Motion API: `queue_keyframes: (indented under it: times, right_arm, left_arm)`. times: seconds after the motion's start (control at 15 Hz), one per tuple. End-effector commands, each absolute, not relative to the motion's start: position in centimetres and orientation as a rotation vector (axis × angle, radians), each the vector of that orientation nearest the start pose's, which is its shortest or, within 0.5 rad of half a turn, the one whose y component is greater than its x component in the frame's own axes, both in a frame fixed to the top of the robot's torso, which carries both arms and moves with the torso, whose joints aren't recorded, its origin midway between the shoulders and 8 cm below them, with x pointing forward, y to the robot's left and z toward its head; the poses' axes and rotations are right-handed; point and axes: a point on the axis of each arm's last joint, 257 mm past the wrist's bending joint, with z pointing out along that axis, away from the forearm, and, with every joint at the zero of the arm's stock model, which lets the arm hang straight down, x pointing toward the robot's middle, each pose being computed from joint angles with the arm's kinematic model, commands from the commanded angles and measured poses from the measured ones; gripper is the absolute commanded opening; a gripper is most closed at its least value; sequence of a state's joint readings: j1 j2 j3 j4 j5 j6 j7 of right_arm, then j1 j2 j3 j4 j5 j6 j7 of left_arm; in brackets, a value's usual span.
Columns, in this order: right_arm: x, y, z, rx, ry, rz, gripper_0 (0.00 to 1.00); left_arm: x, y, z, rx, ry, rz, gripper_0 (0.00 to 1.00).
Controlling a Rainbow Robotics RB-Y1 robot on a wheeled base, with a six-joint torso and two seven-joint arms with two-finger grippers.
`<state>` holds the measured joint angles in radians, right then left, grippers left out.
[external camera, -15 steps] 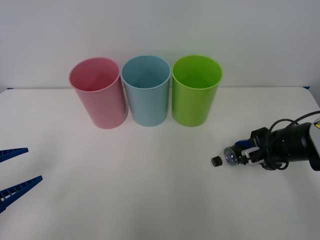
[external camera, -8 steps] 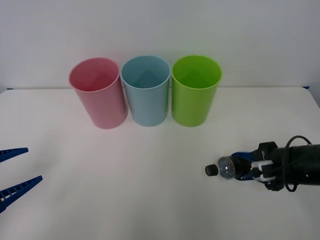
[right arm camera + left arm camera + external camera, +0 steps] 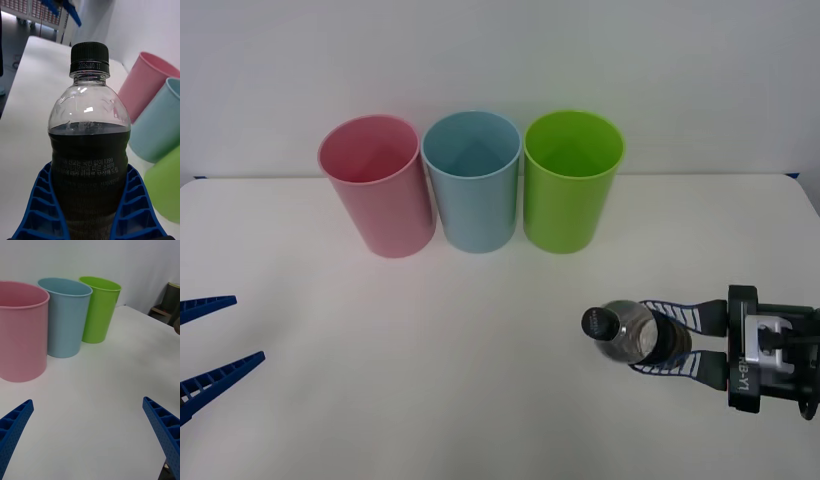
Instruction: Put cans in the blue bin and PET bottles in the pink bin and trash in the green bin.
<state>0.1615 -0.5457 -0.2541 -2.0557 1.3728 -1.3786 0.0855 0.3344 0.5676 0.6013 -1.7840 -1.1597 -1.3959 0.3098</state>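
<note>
White table (image 3: 480,330), flat and matte, fills the foreground below a pale wall.

Three tall, slightly tapered plastic tumbler-shaped bins stand upright in a row at the far side of the table, mouths open. Pink bin (image 3: 377,186) on the left, light-blue bin (image 3: 472,180) in the middle, lime-green bin (image 3: 572,180) on the right. Pink and blue look to touch at the rim; blue and green sit just beside each other. Same order in the left wrist view: pink bin (image 3: 20,330), blue bin (image 3: 63,317), green bin (image 3: 98,309).

Right gripper (image 3: 658,341), near right part of the table, well apart from the bins and nearest the green one. Blue ribbed fingers (image 3: 41,210) closed against both sides of the bottle's labelled body.

Left gripper (image 3: 205,352) at the left edge of the table, raised, fingers spread wide with nothing between them; both blue fingers (image 3: 15,423) stand far apart in the left wrist view.

Small clear plastic bottle (image 3: 630,333) with dark label band, held in the right gripper, neck pointing away from the wrist toward the table's middle. Clear shoulder above the dark label in the right wrist view (image 3: 90,150).

Black screw cap (image 3: 90,57), printed date on its lower ring.
</note>
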Motion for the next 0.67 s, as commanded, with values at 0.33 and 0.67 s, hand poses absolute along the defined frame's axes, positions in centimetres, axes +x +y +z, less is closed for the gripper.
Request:
queue_keyframes:
  times: [0.33,0.67]
  right_arm:
    - [31.5,-10.7,-5.3,-1.289,1.074,0.653,0.00]
    - [34.6,-5.0,0.7,-1.187,1.042,0.749,0.00]
  left_arm:
    - [31.8,32.4,-16.2,0.724,1.683,-0.652,1.00]
    - [31.8,32.4,-16.2,0.724,1.683,-0.652,1.00]
